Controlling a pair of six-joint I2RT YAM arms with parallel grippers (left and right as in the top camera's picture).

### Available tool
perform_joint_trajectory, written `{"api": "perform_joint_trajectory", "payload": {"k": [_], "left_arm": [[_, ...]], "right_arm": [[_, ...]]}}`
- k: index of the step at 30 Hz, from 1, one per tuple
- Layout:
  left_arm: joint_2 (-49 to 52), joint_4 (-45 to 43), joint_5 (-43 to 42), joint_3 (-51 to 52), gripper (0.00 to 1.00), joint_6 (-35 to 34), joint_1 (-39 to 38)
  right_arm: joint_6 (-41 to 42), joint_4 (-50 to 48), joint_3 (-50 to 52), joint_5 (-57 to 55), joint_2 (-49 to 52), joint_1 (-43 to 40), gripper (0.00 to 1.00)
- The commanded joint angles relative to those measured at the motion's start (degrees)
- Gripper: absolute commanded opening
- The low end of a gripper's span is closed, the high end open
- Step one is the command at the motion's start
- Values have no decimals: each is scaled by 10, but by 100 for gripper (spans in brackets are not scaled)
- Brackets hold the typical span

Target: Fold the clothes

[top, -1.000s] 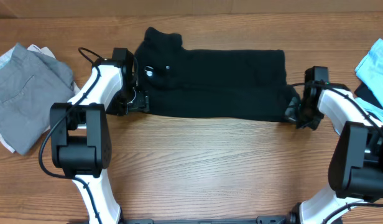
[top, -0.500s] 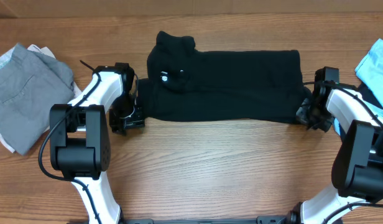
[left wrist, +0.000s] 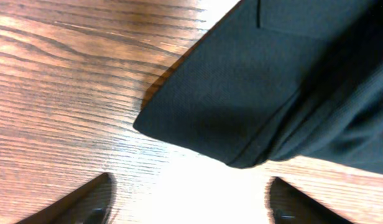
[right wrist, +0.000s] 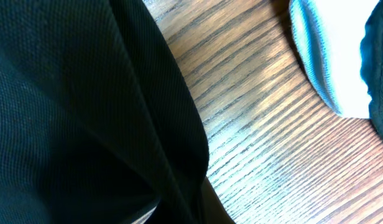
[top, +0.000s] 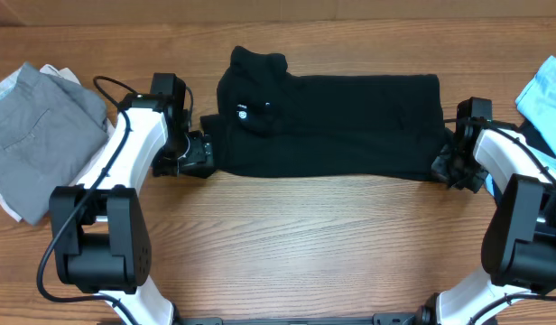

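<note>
The black garment point(top: 332, 126) lies as a long folded band across the far middle of the table, with a small white logo point(top: 243, 112) near its left end. My left gripper point(top: 202, 156) is open and empty just left of the garment's lower left corner. In the left wrist view the fingers point(left wrist: 188, 196) spread over bare wood, with that corner point(left wrist: 241, 106) just ahead. My right gripper point(top: 445, 167) is at the garment's lower right corner. Black fabric point(right wrist: 86, 124) fills the left half of the right wrist view and runs down into the jaws.
A grey garment point(top: 34, 126) lies on white cloth at the table's left edge. A light blue garment point(top: 544, 90) lies over a dark one at the right edge and also shows in the right wrist view point(right wrist: 331, 56). Bare wood lies in front.
The black garment slid right with the right gripper, then stopped. The left gripper came off the left corner, backed away, then moved close to it again, open.
</note>
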State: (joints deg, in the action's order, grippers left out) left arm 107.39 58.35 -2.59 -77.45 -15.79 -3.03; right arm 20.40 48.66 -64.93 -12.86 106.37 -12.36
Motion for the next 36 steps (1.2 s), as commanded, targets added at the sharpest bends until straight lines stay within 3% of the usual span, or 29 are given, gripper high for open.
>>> {"api": "perform_joint_trajectory", "payload": {"k": [1,8,10,11,12,15,23,28,36], "left_arm": [[12,-16,34,9,63,-11,1],[12,-139,26,7,70,-23,12],[14,-163,26,8,49,-23,12],[17,-164,32,8,17,-24,12],[22,-165,35,8,10,-26,12],[50,-182,31,8,17,-35,12],[115,-223,-40,8,18,-17,10],[115,-235,-56,4,17,-13,15],[115,-243,-82,-5,28,-9,24]], "right_arm": [[7,-2,-14,-11,4,-4,4],[7,-4,-14,-4,4,-4,5],[7,-4,-14,-4,4,-4,5],[7,-4,-14,-4,4,-4,5],[7,-4,-14,-4,4,-4,5],[7,-4,-14,-3,4,-4,5],[7,-3,-14,5,4,-4,5],[7,-4,-14,5,4,-4,5],[7,-5,-14,5,4,-4,6]]}}
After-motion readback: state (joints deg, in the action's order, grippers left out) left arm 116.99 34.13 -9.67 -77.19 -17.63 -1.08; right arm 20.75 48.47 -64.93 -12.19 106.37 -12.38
